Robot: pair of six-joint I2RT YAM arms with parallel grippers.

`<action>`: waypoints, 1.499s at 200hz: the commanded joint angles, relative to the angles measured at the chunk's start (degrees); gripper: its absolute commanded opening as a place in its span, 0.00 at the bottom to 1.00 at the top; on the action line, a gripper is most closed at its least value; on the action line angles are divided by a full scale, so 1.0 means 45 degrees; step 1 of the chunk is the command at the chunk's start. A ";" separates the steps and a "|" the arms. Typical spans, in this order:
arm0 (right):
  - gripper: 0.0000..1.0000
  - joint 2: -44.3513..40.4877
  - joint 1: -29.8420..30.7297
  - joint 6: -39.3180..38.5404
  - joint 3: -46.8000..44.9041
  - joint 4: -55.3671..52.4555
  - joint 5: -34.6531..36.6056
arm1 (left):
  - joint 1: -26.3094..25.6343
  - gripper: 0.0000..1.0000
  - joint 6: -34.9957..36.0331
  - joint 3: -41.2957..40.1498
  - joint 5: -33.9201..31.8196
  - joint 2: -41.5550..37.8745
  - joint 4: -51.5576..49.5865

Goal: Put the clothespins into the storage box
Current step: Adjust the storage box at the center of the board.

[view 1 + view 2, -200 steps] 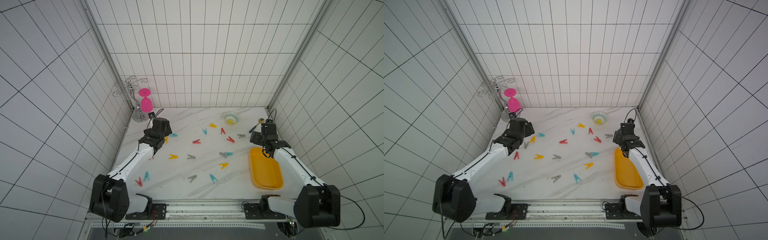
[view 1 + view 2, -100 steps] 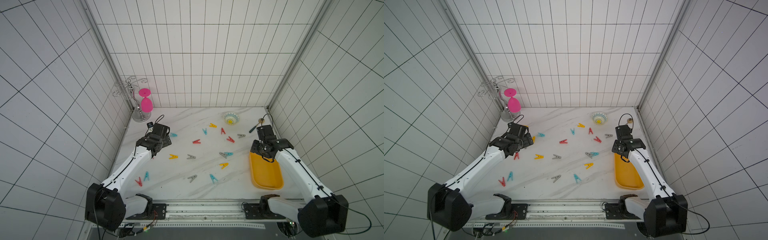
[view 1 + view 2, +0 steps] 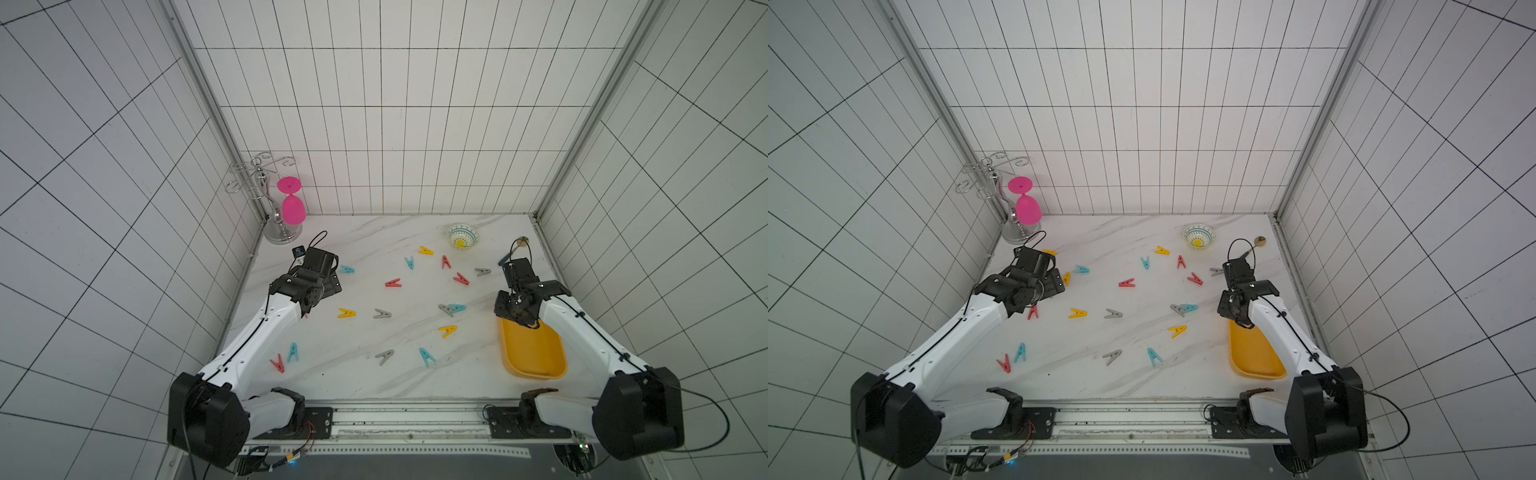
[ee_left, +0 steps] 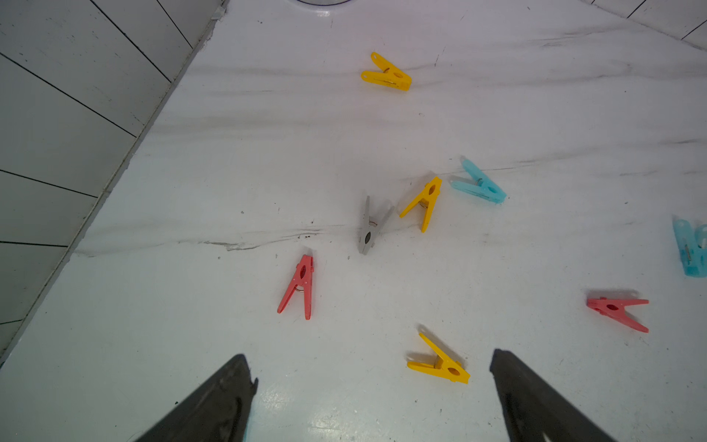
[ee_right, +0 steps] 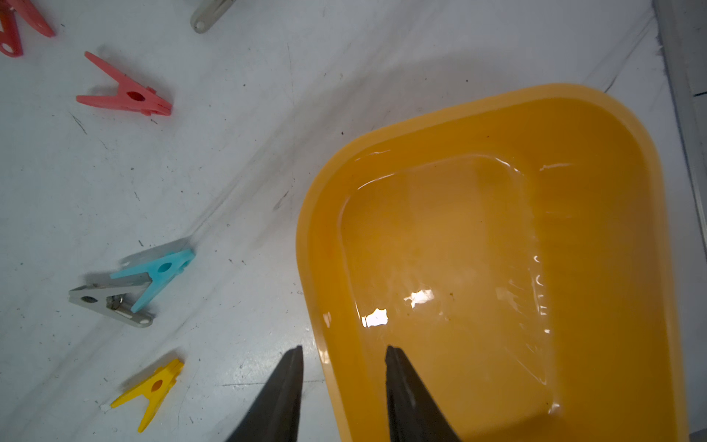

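Hovering wide open over the white marbled table point(image 3: 357, 386), the left gripper point(image 4: 370, 354) is shown with a yellow clothespin point(image 4: 440, 363) lying flat between its two dark fingers, nearer one finger than the other and touched by neither. Beyond it a red clothespin point(image 4: 300, 287), a grey clothespin point(image 4: 371, 225) and further yellow and teal ones are spread apart on the table. In both top views this gripper is placed near the left wall, not far from a chrome rack point(image 3: 266, 195) on which a pink glass point(image 3: 293, 208) is hung upside down.

The right gripper point(image 5: 344, 347) is set astride the left long-side rim of the storage box point(image 5: 574, 114), one finger over the table and one over the inside of the box. Its jaws are held part-way apart, and a strip of table is visible between the outer finger and the rim, so nothing is clamped. How high the fingertips stand above the rim cannot be judged well from this angle.

The storage box is found flat on the table at the robot's right, close to the front edge. The clothespins point(image 3: 382, 313) are scattered across the table outside it. Near the box a teal clothespin point(image 5: 160, 268) is laid across a second grey clothespin point(image 5: 107, 306), the two touching.
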 commanded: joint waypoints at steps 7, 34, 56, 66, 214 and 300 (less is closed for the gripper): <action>0.33 0.0432 0.0149 -0.0203 -0.0475 0.0461 -0.0161 | -0.0014 0.98 -0.0044 0.0207 0.0242 -0.0153 -0.0011; 0.28 0.0731 0.0187 -0.0377 -0.0563 0.0590 -0.0236 | -0.0014 0.98 0.0029 0.0210 0.0164 -0.0177 -0.0035; 0.21 0.0887 0.0207 -0.0477 -0.0595 0.0585 -0.0258 | -0.0011 0.98 0.0012 0.0217 0.0191 -0.0214 -0.0011; 0.20 0.0939 0.0207 -0.0506 -0.0583 0.0952 -0.0276 | -0.0013 0.98 0.0021 0.0227 0.0166 -0.0205 -0.0015; 0.14 0.2667 0.0226 -0.1134 0.1112 0.1268 -0.0875 | 0.0008 0.99 0.0230 0.0313 -0.0617 -0.0355 0.0497; 0.16 0.3470 0.0343 -0.1577 0.1964 0.1229 -0.1852 | 0.0064 0.99 0.0152 0.0324 -0.0595 -0.0101 0.0610</action>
